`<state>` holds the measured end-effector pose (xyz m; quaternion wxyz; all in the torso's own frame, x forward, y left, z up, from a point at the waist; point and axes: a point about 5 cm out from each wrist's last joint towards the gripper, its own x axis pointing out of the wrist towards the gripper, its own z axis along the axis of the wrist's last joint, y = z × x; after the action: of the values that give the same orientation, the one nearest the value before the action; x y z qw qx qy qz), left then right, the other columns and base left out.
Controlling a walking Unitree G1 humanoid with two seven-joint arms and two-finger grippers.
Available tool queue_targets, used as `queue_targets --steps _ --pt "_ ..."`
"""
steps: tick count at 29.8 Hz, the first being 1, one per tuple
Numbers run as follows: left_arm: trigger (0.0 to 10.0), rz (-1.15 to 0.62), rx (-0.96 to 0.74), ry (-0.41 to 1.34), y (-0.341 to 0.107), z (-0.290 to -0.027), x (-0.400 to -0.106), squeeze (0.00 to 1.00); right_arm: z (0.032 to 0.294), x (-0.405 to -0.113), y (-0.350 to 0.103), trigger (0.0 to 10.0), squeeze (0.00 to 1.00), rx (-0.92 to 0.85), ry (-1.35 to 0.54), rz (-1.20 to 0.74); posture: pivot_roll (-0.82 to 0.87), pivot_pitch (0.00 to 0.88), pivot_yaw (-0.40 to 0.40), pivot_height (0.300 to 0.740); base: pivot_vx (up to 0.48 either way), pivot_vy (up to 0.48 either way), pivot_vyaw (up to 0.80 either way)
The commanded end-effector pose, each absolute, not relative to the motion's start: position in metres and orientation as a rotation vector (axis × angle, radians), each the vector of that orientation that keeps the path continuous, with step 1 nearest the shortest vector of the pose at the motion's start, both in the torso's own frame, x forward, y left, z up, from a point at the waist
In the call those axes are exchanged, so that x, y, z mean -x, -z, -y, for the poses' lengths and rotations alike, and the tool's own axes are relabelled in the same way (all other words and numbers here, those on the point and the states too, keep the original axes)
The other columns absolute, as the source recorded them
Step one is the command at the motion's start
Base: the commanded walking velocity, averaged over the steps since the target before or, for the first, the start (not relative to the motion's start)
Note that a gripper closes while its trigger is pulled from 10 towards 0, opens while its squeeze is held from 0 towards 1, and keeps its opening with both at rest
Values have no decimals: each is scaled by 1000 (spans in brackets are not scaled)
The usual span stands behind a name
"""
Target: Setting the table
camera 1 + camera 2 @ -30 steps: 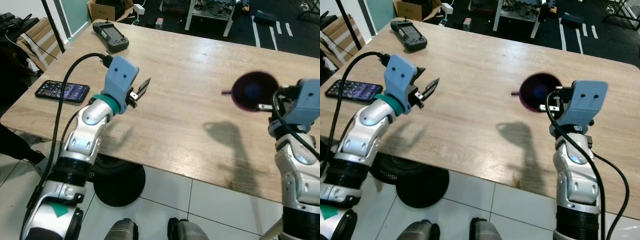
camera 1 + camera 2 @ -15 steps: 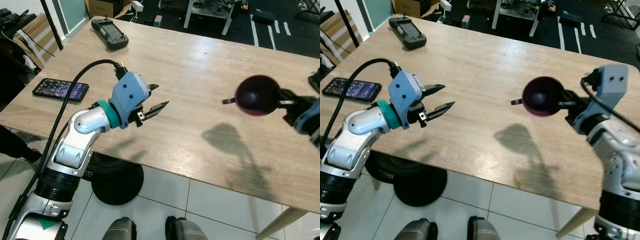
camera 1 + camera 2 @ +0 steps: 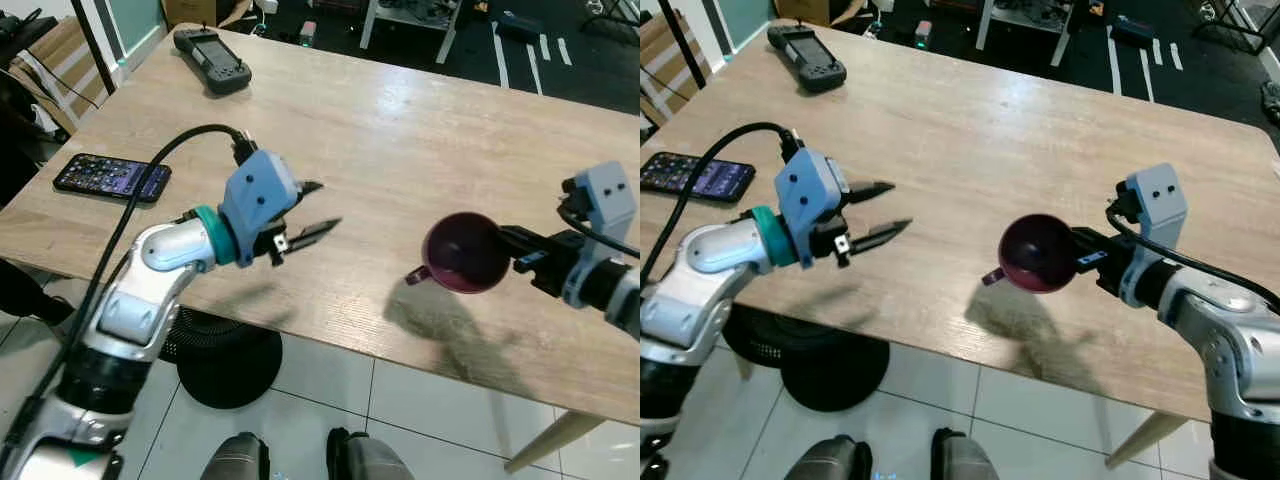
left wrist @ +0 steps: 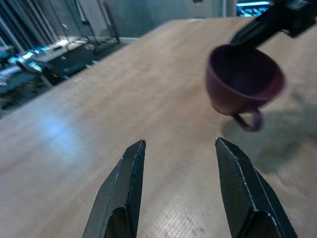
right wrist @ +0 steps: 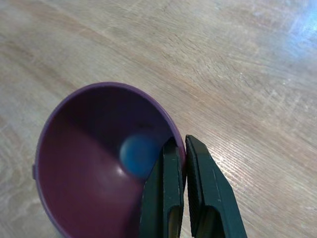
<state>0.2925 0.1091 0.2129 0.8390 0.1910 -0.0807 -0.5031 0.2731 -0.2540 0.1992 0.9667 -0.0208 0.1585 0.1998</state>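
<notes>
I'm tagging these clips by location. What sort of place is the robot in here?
Probably a lab or workshop rather than a dining room: the wooden table carries a handheld controller and a phone, with cardboard boxes nearby. The right gripper holds a purple cup.

Worktop (image 3: 400, 130): light wood-grain top, rounded corners, standing on a white tiled floor (image 3: 330, 390). Lying on it: a smartphone (image 3: 112, 177), screen lit, flat near the left edge; a dark handheld controller (image 3: 211, 60) with a screen, at the far left corner, well apart from the phone. Dark shadows fall on the near right part of the wood.
</notes>
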Motion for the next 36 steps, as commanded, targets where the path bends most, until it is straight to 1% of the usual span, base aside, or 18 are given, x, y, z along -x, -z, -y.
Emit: queue_targets --steps 1,4,5,7,11,16,17,22,23,25,26,27,28,29,30,32,33,36 --pt "10000 145 -392 1119 -208 -105 -287 0 254 -273 -194 10000 0 17 -407 -354 95 58 -19 740 0 0 0" --pt "10000 120 -407 1144 -204 -108 -283 0 246 -280 -192 10000 0 -31 -435 -371 97 57 -20 740 0 0 0" --pt "10000 120 -407 1144 -204 -108 -283 0 246 -280 -192 10000 0 -31 -435 -371 97 57 -20 740 0 0 0" --pt "10000 116 -414 1135 -202 -108 -283 0 234 -288 -194 10000 0 -22 -490 -375 98 56 -23 740 0 0 0" --pt "10000 114 -411 1132 -202 -107 -283 0 226 -294 -195 10000 0 -21 -512 -372 99 56 -24 740 0 0 0" --pt "10000 108 -404 1119 -201 -106 -281 0 199 -308 -202 10000 0 -95 -574 -310 116 55 -31 740 0 0 0" --pt "10000 106 -403 1119 -201 -107 -280 0 195 -310 -201 10000 0 -80 -571 -309 118 56 -30 740 0 0 0" --pt "10000 109 -402 1111 -202 -106 -281 0 194 -319 -193 10000 0 -65 -509 -314 124 59 -31 740 0 0 0" --pt "10000 112 -400 1107 -202 -106 -282 0 196 -321 -193 10000 173 -74 -482 -306 124 61 -30 740 0 0 0" --pt "10000 112 -400 1107 -202 -106 -282 0 196 -321 -193 10000 173 -74 -482 -306 124 61 -30 740 0 0 0" --pt "10000 113 -399 1103 -203 -106 -282 0 198 -324 -194 10000 235 -82 -458 -297 124 62 -30 740 0 0 0" --pt "10000 113 -399 1103 -203 -106 -282 0 198 -324 -194 10000 235 -82 -458 -297 124 62 -30 740 0 0 0" --pt "10000 113 -397 1101 -203 -106 -282 0 201 -325 -195 10000 635 -83 -434 -287 124 62 -30 740 0 0 0" --pt "10000 113 -397 1101 -203 -106 -282 0 201 -325 -195 10000 635 -83 -434 -287 124 62 -30 740 0 0 0" --pt "10000 112 -396 1101 -202 -105 -282 0 203 -326 -196 10000 694 -83 -415 -279 124 62 -30 740 0 0 0" --pt "10000 112 -396 1101 -202 -105 -282 0 203 -326 -196 10000 694 -83 -415 -279 124 62 -30 740 0 0 0" --pt "10000 111 -394 1102 -202 -105 -282 0 206 -327 -198 10000 1000 -84 -398 -270 117 68 -25 740 0 0 0" --pt "10000 110 -391 1105 -203 -104 -281 0 211 -327 -204 10000 1000 -105 -376 -243 115 70 -23 740 0 0 0"
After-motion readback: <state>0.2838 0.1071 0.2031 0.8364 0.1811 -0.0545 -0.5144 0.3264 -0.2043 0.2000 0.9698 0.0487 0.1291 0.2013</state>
